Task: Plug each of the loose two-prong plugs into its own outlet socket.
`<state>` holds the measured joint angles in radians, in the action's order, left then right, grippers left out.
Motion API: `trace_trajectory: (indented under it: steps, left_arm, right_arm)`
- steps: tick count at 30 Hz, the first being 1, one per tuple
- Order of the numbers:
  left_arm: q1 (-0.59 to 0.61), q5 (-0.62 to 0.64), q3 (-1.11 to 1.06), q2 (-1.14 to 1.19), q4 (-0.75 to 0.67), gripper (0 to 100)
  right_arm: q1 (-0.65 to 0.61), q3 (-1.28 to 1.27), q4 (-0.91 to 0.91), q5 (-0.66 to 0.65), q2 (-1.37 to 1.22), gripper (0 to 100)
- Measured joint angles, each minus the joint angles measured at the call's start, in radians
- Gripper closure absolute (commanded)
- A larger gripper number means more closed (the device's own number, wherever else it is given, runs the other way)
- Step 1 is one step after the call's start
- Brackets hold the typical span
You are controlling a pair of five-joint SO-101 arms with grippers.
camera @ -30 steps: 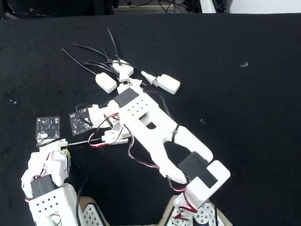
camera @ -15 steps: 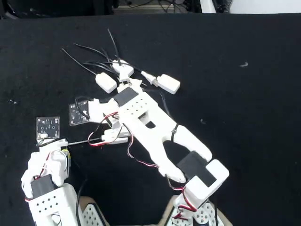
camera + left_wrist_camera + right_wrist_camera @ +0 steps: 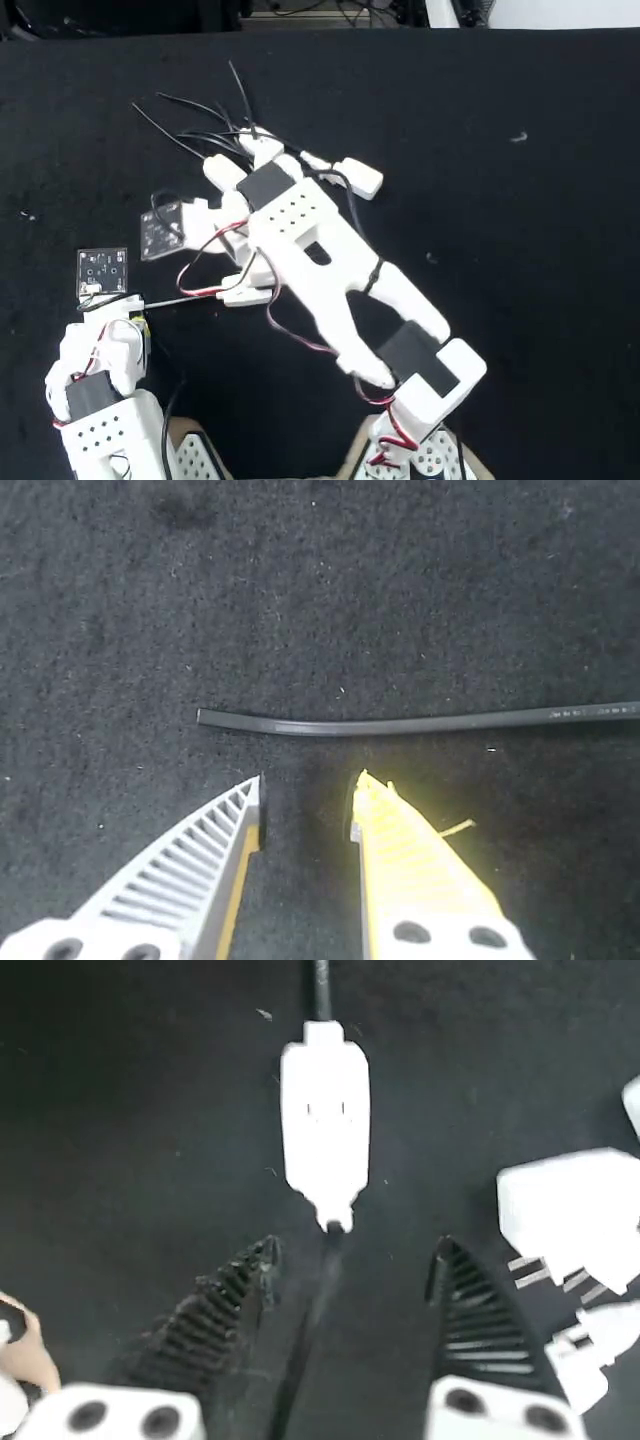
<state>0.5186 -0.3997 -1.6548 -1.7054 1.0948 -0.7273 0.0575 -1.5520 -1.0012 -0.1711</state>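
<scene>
In the right wrist view, my right gripper (image 3: 350, 1250) stands open just short of a white oblong socket (image 3: 325, 1120) with a black cord on its far end. Nothing is between the fingers. A white two-prong plug (image 3: 570, 1210) lies beside one fingertip. From above, the right arm (image 3: 290, 220) lies across the mat with its wrist over the white pieces (image 3: 225, 172), and another white plug (image 3: 357, 177) lies beside it. My left gripper (image 3: 310, 780) is open near its base, just short of a loose black cable end (image 3: 300, 723), holding nothing.
Two small square boards are fixed to the arms' wrists, one (image 3: 102, 271) on each. Thin black cords (image 3: 190, 125) fan out beyond the plugs. The mat's right half is bare.
The right arm has pushed away from its base toward the white pieces, now partly covering one. The square board on its wrist moved with it. The left arm has stayed still.
</scene>
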Motion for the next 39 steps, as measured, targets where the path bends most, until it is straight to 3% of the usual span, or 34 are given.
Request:
trace_trajectory:
  steps: [6,14,25,39]
  left_arm:
    - [0.005,0.000,0.000,0.000,0.000,84]
    - [0.015,0.002,0.000,0.000,0.000,84]
    - [0.427,0.068,0.000,0.000,0.000,84]
    - [0.454,0.068,-0.003,0.000,0.000,84]
  right_arm:
    - [-0.080,-0.132,0.157,0.098,-0.002,76.2]
    - [-0.083,-0.218,0.275,0.180,-0.002,76.2]
    - [-0.084,-0.215,0.282,0.233,-0.017,76.2]
    - [-0.084,-0.193,0.382,0.230,-0.196,76.5]
